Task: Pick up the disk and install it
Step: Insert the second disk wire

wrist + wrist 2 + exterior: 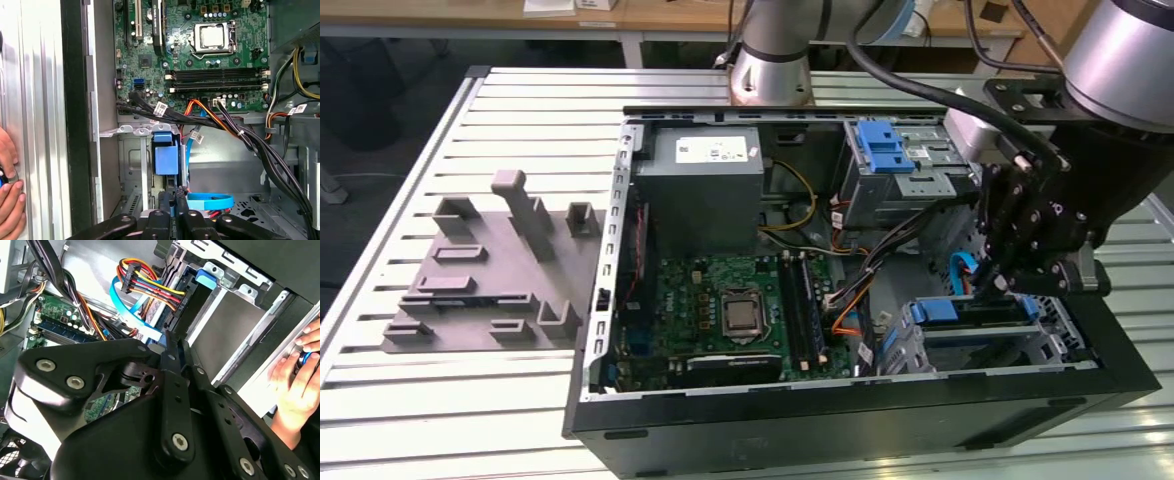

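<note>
The disk (pixel 970 312) is seated in the lower cage (pixel 1057 345); the hand (pixel 994 283) is closed just above it, empty.

Disk (pixel 970 311) with blue rails, seated on edge in the lower drive cage, blue tab showing

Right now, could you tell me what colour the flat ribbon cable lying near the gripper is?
Light blue; the flat cable shows best in the first wrist view.

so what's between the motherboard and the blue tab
In the first wrist view, a bundle of black and orange cables crosses between the motherboard and the blue tab.
</note>
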Controlling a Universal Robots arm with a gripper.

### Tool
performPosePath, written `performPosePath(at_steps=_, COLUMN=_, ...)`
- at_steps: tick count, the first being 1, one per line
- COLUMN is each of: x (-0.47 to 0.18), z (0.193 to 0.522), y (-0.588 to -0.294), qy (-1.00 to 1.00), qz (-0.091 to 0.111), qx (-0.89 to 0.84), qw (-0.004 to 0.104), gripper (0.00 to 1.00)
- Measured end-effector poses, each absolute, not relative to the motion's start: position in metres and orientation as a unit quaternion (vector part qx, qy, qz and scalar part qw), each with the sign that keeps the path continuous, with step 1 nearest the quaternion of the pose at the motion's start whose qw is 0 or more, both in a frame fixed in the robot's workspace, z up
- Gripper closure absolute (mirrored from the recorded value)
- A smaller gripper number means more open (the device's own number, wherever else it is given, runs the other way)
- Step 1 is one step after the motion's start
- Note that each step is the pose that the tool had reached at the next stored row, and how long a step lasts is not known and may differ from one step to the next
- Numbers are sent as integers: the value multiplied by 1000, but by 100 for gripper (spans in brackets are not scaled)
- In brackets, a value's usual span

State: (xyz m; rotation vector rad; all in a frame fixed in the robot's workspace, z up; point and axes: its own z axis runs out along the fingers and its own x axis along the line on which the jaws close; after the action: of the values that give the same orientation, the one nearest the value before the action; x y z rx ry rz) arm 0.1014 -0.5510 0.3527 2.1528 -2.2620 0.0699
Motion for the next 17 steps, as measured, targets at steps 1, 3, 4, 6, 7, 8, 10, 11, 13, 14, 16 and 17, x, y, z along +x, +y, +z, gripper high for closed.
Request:
performPosePath(at_steps=1, x=101, z=353, y=-551, qy=-724, qz=22, qx=689, qw=9, gripper=84)
performPosePath(at_steps=3, x=101, z=353, y=-551, qy=-724, qz=22, qx=689, qw=9, gripper=84)
performPosePath(at_steps=4, x=101, z=352, y=-551, qy=-724, qz=22, qx=689, qw=8, gripper=84)
performPosePath(at_steps=6, x=101, z=352, y=-551, qy=-724, qz=20, qx=689, qw=7, gripper=84)
performPosePath(at_steps=7, x=101, z=352, y=-551, qy=-724, qz=17, qx=689, qw=3, gripper=84)
performPosePath(at_steps=8, x=101, z=351, y=-551, qy=-724, qz=12, qx=689, qw=0, gripper=84)
performPosePath(at_steps=10, x=101, z=350, y=-552, qy=-724, qz=5, qx=689, qw=-7, gripper=84)
performPosePath(at_steps=11, x=101, z=349, y=-553, qy=-725, qz=5, qx=689, qw=-8, gripper=84)
performPosePath(at_steps=13, x=102, z=348, y=-553, qy=-724, qz=5, qx=689, qw=-8, gripper=84)
performPosePath(at_steps=14, x=102, z=347, y=-553, qy=-724, qz=5, qx=690, qw=-8, gripper=84)
performPosePath(at_steps=16, x=103, z=345, y=-553, qy=-724, qz=5, qx=690, qw=-8, gripper=84)
performPosePath(at_steps=17, x=104, z=344, y=-553, qy=-724, qz=5, qx=690, qw=-8, gripper=84)
